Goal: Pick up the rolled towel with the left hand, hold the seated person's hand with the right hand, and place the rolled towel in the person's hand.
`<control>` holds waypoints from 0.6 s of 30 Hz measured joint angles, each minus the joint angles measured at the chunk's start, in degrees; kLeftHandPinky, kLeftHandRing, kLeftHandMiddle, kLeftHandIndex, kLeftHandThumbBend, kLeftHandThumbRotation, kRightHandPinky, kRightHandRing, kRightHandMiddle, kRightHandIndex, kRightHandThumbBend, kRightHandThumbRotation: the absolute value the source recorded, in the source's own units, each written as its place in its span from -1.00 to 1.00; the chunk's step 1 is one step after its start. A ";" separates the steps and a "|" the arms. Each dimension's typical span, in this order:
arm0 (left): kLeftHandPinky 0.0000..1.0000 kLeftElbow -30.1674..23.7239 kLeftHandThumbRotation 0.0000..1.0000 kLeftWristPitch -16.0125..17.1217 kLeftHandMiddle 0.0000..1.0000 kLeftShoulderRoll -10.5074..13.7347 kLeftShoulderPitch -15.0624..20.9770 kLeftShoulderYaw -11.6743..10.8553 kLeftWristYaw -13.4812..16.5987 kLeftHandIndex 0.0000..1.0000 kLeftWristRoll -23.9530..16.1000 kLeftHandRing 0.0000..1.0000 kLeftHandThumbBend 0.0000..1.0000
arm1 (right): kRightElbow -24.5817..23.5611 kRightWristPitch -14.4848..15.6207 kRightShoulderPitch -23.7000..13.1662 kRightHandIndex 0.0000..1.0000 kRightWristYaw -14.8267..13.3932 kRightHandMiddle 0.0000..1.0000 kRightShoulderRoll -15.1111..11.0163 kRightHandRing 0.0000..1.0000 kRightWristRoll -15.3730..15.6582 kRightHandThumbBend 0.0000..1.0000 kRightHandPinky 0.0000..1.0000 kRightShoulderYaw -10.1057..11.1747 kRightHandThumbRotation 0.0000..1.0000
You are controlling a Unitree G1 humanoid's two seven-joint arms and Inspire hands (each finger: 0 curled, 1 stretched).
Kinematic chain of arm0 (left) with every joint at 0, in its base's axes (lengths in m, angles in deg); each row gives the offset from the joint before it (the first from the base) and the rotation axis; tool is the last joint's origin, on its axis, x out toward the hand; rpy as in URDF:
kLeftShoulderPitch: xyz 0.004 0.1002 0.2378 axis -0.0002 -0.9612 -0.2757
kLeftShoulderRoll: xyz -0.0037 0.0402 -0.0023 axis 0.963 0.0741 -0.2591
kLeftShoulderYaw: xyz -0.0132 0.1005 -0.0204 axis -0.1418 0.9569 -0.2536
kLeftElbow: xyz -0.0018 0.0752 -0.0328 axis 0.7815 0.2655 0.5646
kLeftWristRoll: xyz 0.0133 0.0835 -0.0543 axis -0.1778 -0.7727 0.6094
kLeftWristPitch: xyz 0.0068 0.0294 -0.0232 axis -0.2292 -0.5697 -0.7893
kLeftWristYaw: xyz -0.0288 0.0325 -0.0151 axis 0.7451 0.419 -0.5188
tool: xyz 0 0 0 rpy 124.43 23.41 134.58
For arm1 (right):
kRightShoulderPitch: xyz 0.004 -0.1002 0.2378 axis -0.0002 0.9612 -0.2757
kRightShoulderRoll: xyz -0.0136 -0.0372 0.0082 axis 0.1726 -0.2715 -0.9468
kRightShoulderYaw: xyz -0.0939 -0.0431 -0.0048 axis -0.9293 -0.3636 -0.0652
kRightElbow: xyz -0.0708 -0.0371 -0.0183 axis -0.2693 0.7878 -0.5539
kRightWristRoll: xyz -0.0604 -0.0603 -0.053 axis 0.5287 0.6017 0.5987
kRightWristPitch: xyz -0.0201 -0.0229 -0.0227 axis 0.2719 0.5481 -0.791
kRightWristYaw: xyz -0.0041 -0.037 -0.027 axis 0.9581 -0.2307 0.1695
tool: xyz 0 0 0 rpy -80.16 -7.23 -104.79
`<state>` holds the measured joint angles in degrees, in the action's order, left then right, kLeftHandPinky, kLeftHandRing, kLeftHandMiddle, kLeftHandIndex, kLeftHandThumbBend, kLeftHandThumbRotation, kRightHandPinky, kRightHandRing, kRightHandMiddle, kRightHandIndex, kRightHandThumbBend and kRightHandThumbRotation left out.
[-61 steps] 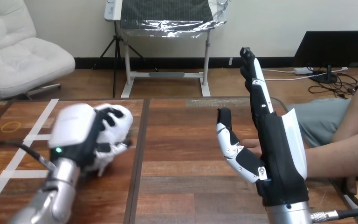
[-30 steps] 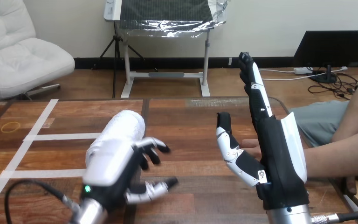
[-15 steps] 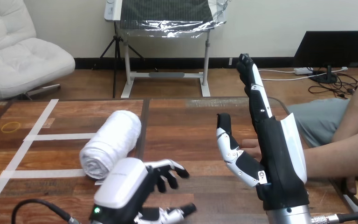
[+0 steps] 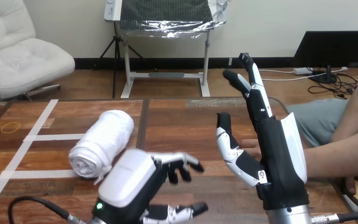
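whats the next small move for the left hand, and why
Probably slide the left hand leftward onto the rolled towel and curl its fingers round it: the towel lies loose on the table, just beside the open left hand, and nothing can go to the person's hand until it's gripped.

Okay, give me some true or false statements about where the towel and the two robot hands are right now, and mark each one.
1. The rolled towel lies on the table. True.
2. The left robot hand is curled round the rolled towel. False: its fingers are spread open and hold nothing, and it is near the towel's end.
3. The right robot hand stands upright with straight fingers. True.
4. The rolled towel rests in the person's hand. False: that hand is at the right, behind the right robot hand, well apart from the towel.
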<state>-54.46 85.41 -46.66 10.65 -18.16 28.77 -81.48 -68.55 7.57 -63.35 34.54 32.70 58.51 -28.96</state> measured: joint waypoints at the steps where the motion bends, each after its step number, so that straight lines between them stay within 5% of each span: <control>1: -0.18 -0.32 -0.10 0.07 0.17 -0.06 0.02 -0.31 0.31 0.33 -0.32 0.02 0.29 | 0.00 0.00 0.00 1.00 0.00 0.79 0.00 0.81 -0.01 -1.00 1.00 -0.01 -1.00; 10: -0.02 -1.48 0.02 -0.70 0.41 -1.12 -0.05 -2.14 4.57 0.47 -4.16 0.27 0.35 | 0.00 -0.01 -0.01 1.00 0.00 0.79 0.00 0.81 -0.20 -1.00 1.00 -0.06 -1.00; 18: 0.66 -3.26 0.19 -6.47 0.76 -2.28 -0.44 -2.85 7.85 0.76 -11.07 0.72 0.41 | 0.00 -0.01 -0.03 1.00 0.00 0.88 0.02 0.88 -0.21 -1.00 1.00 -0.18 -1.00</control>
<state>-57.73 78.94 -48.94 10.21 -21.01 36.62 -92.54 -68.56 7.56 -63.37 34.54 32.72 58.30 -29.13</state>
